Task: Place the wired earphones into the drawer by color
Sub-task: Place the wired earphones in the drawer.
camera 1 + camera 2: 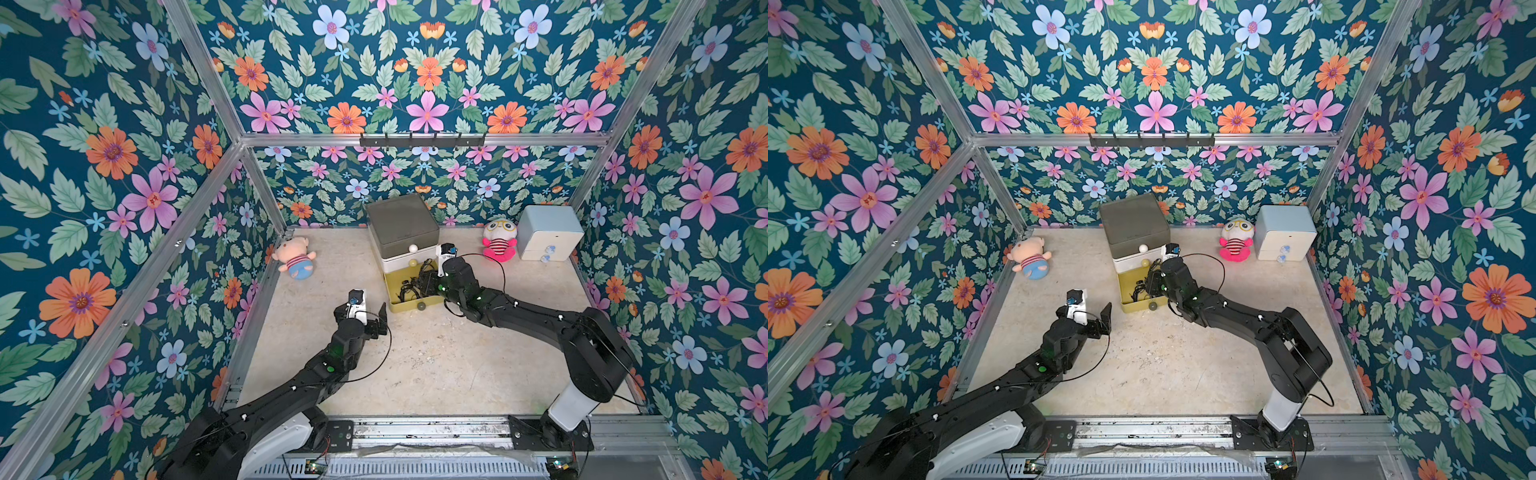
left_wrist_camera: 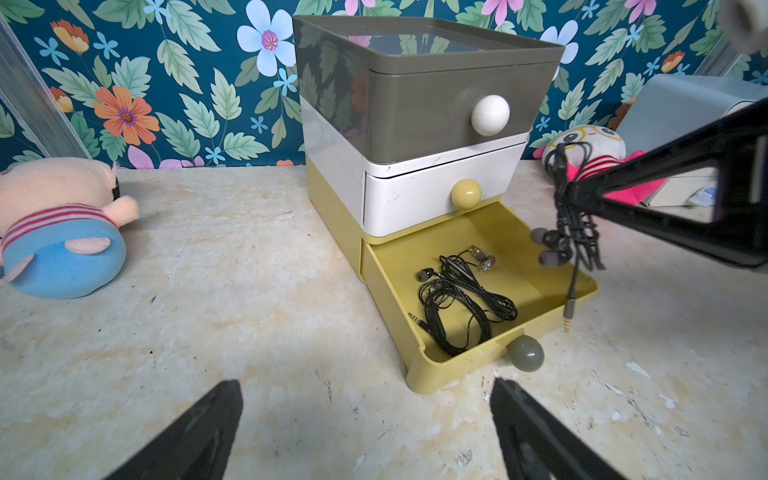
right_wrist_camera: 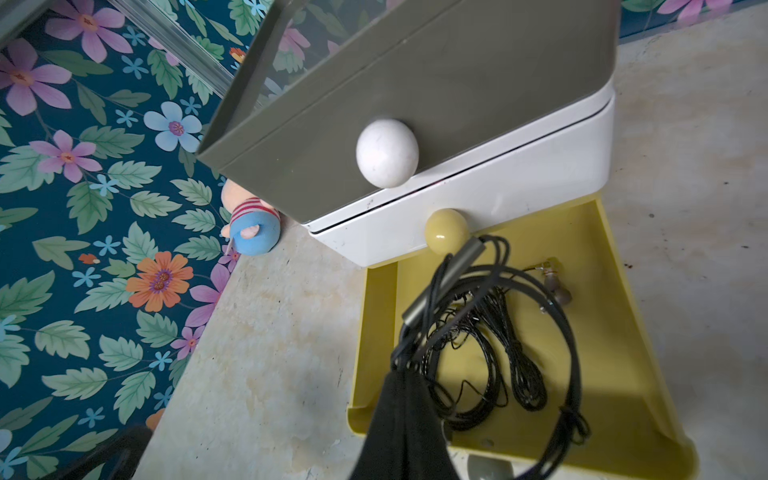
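Above yellow drawer (image 2: 453, 368): right hand (image 2: 577, 194) pinches black earphone bundle (image 2: 575, 235).

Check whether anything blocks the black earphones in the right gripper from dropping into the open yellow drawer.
Nothing visible does. The right gripper holds the black earphone bundle over the pulled-out yellow drawer. Only other black earphones lie on its floor, leaving room beside them.
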`<state>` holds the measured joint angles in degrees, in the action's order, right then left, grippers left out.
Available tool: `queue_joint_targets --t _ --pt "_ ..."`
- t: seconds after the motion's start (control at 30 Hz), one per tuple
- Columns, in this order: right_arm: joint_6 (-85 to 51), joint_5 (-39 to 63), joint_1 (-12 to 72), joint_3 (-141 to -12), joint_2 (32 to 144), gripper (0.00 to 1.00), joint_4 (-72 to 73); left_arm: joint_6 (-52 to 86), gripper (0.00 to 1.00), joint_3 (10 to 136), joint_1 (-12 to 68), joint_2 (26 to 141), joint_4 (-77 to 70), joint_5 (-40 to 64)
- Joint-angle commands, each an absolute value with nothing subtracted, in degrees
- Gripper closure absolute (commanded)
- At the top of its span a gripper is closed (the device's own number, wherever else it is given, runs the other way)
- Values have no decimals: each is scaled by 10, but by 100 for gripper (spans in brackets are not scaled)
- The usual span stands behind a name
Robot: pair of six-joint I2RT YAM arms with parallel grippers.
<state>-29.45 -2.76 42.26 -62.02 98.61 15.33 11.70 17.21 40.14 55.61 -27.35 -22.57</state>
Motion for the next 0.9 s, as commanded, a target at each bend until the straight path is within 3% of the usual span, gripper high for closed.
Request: queue_joint_targets --t 0.0,0.87 --pt "-308 -29 419 -633 1005 100 195 116 1 173 401 558 -281 -232" --pt "-338 -11 407 -669 1088 100 229 113 1 173 401 555 -279 -238"
